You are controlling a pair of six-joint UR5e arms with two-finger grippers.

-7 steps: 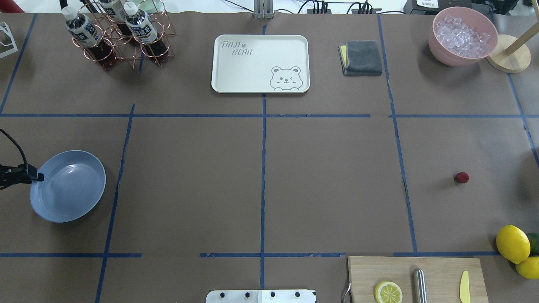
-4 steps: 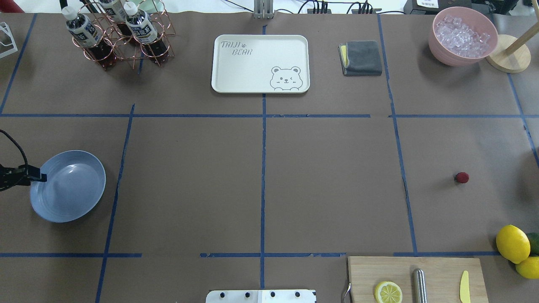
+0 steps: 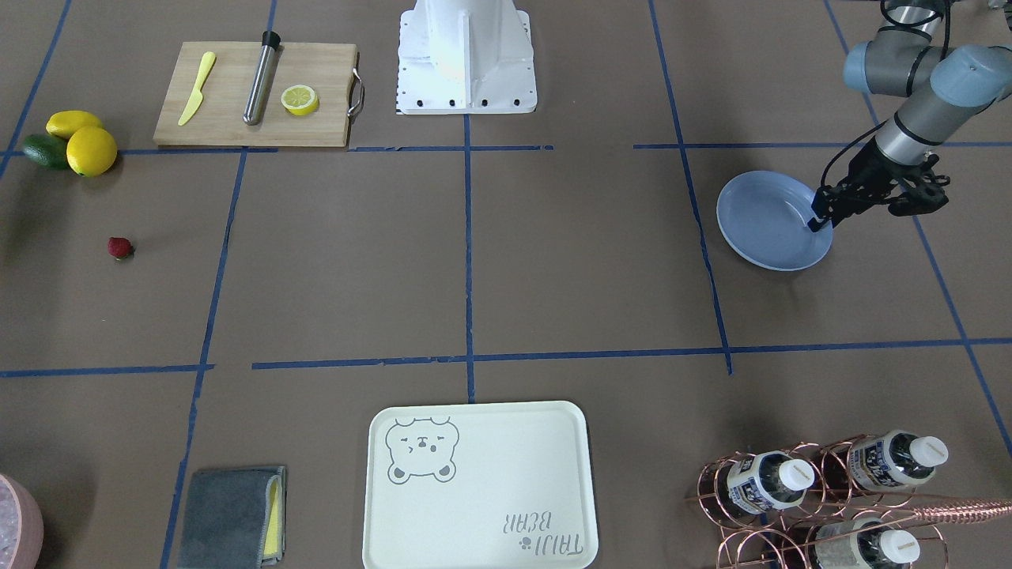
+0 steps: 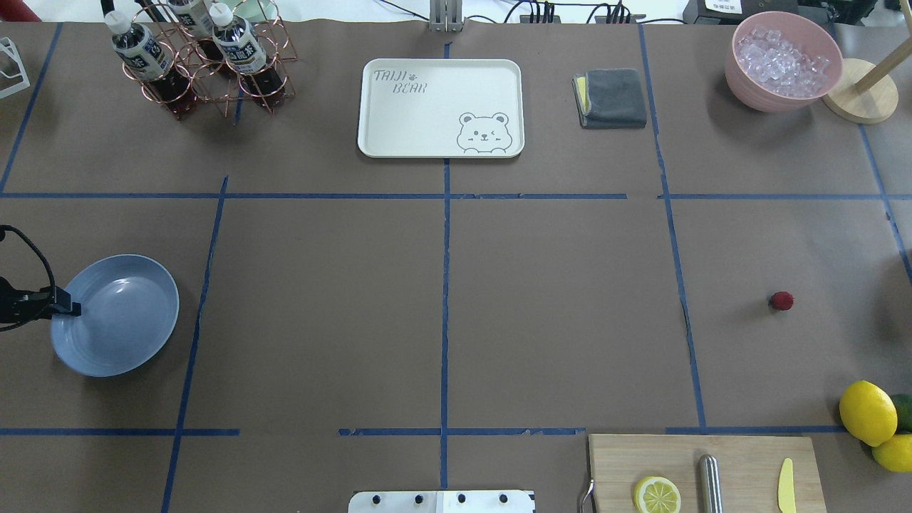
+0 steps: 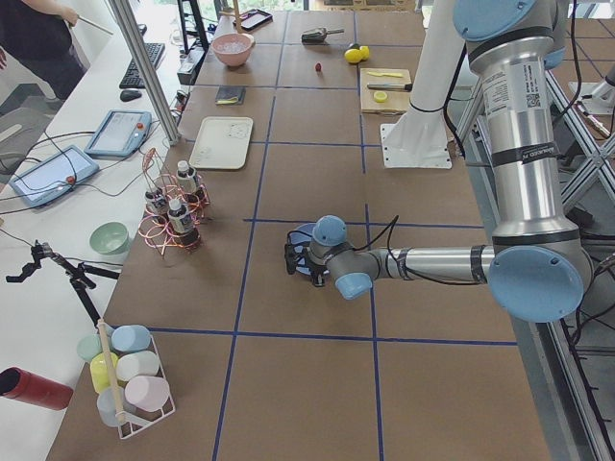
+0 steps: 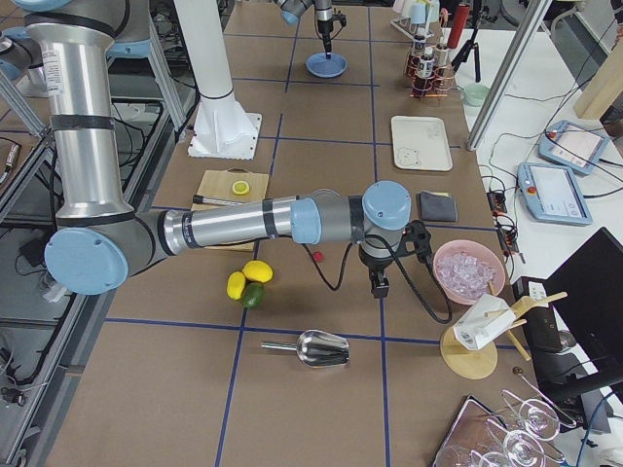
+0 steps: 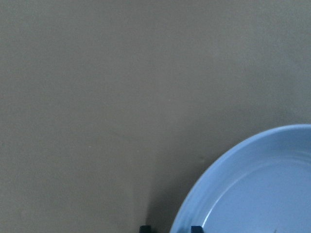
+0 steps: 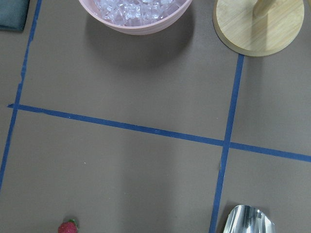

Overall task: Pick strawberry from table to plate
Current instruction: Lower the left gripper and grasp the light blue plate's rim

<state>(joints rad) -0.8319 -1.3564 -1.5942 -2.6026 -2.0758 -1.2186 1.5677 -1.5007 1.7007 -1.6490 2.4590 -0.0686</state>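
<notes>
The strawberry (image 4: 781,301) lies alone on the table (image 4: 556,313) at the right; it also shows at the bottom edge of the right wrist view (image 8: 67,227). The light-blue plate (image 4: 114,315) rests at the far left, with nothing on it. My left gripper (image 4: 71,308) is at the plate's outer edge (image 3: 771,221). In the left wrist view its two fingertips (image 7: 145,227) stand apart on either side of the plate's rim (image 7: 243,150), so it is partly open. My right gripper (image 6: 378,284) hangs over the table near the strawberry (image 6: 317,256); I cannot tell if it is open or shut.
A cream bear tray (image 4: 440,107), a bottle rack (image 4: 206,64), a grey cloth (image 4: 610,97) and a pink bowl of ice (image 4: 782,60) line the far side. Lemons (image 4: 868,412) and a cutting board (image 4: 741,463) sit near right. A metal scoop (image 8: 245,221) lies close to the right arm.
My left gripper has barely moved, still at the plate's edge. The plate and the strawberry have not moved.
</notes>
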